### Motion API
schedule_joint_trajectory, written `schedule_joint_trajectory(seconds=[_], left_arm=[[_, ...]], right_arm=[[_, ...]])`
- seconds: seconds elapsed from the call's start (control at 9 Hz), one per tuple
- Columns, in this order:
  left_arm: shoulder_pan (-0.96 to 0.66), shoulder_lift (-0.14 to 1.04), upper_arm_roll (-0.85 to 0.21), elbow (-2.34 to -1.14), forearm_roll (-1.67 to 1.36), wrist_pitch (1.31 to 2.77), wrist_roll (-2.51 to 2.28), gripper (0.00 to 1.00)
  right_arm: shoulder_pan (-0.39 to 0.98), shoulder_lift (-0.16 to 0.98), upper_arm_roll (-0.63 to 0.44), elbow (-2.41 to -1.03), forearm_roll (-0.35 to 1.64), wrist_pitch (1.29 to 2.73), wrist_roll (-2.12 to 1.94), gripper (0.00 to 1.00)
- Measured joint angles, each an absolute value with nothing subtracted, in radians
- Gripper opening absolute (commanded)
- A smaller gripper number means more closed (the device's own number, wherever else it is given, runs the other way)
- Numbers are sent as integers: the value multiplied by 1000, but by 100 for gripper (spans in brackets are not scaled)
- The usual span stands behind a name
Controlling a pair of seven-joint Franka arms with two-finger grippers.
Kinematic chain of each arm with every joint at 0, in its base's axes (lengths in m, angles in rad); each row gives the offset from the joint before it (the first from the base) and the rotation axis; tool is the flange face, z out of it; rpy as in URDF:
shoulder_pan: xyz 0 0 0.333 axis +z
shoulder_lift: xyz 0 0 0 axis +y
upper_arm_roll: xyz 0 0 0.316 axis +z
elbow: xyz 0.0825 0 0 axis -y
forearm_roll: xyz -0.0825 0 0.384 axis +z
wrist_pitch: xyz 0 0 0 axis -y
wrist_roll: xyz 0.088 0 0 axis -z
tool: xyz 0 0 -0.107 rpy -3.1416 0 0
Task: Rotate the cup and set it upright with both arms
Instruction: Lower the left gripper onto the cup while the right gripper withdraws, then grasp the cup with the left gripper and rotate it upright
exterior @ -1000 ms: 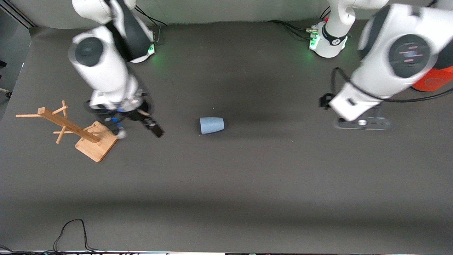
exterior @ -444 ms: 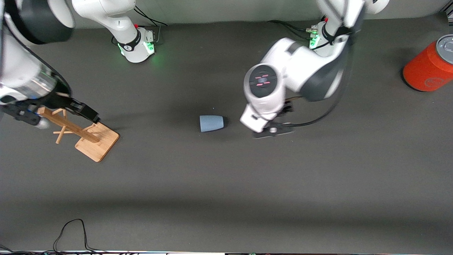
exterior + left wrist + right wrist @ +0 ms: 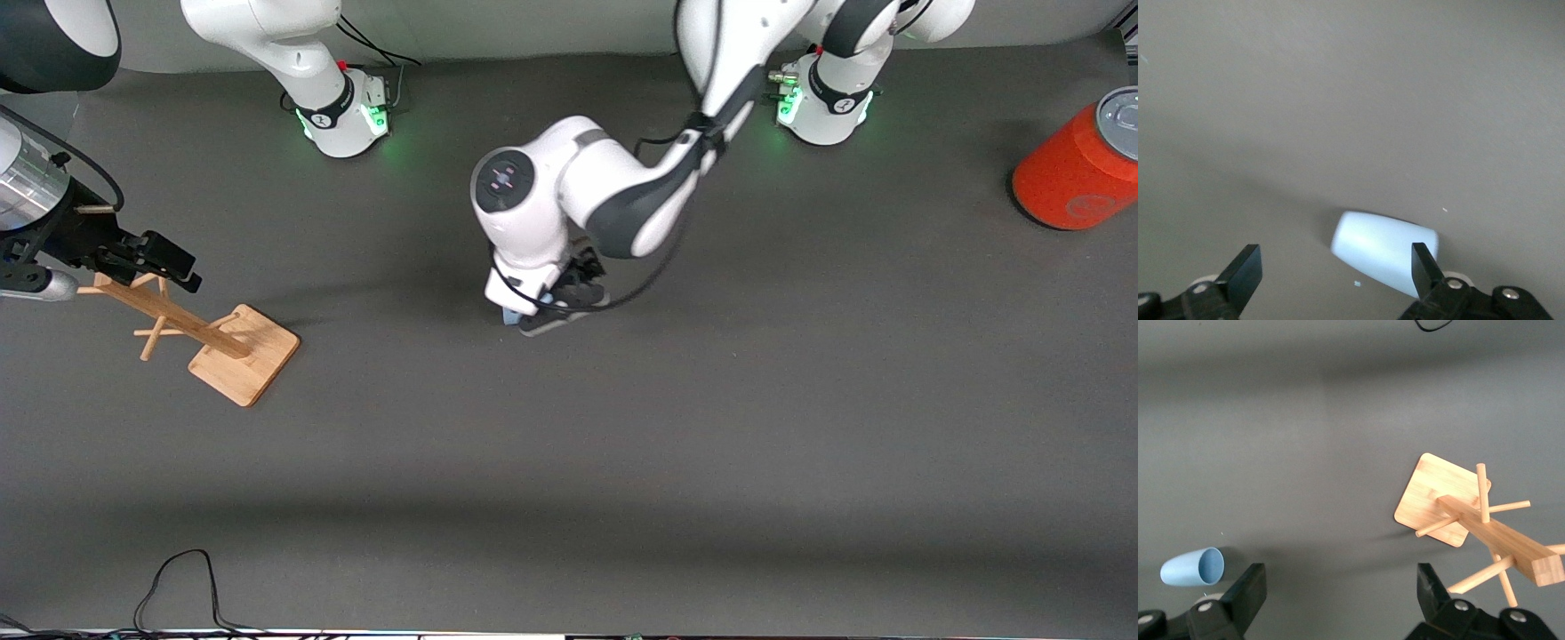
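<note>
The cup (image 3: 1383, 251) lies on its side mid-table (image 3: 622, 462). The left claw (image 3: 1331, 277) hangs directly over it, fingers (image 3: 1245, 272) spread wide, gripping nothing. The right claw (image 3: 1341, 600), also wide open and empty, waits above the wooden rack (image 3: 213, 336) at the right arm's end.

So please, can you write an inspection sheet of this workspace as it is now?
Surface: dark grey table, a few small specks.
Job's things: light-blue cup lying on its side.
Clutter: wooden rack toward the right arm's end; orange-red can toward the left arm's end.
Grippers: left gripper open over the cup, not touching; right gripper open above the rack.
Cables: black cable at the table edge nearest the front camera.
Surroundings: pale wall behind the table's far edge, part of a frame at the top right corner of the front view.
</note>
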State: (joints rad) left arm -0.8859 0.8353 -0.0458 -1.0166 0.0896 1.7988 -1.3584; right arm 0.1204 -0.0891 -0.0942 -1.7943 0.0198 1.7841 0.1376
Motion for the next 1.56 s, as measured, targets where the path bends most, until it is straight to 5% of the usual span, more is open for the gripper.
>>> schedule_joint_trajectory(seconds=[0.89, 1.0, 1.22, 1.33, 1.56], left_arm=[[-1028, 1019, -40, -971, 184, 1893, -1491, 95], [-1031, 1030, -40, -971, 185, 1897, -1486, 80], [-1031, 1040, -35, -971, 187, 1893, -1427, 22], [-1030, 1041, -32, -969, 187, 1877, -1378, 4], [-1020, 1041, -32, -958, 187, 1835, -1303, 0]], right_arm=[[103, -106, -110, -1813, 20, 1755, 98, 100], [103, -107, -110, -1813, 20, 1755, 98, 100], [103, -110, -110, -1815, 20, 1755, 98, 100], [103, -112, -110, -1817, 20, 1755, 98, 100], [103, -114, -110, -1817, 20, 1755, 98, 100]])
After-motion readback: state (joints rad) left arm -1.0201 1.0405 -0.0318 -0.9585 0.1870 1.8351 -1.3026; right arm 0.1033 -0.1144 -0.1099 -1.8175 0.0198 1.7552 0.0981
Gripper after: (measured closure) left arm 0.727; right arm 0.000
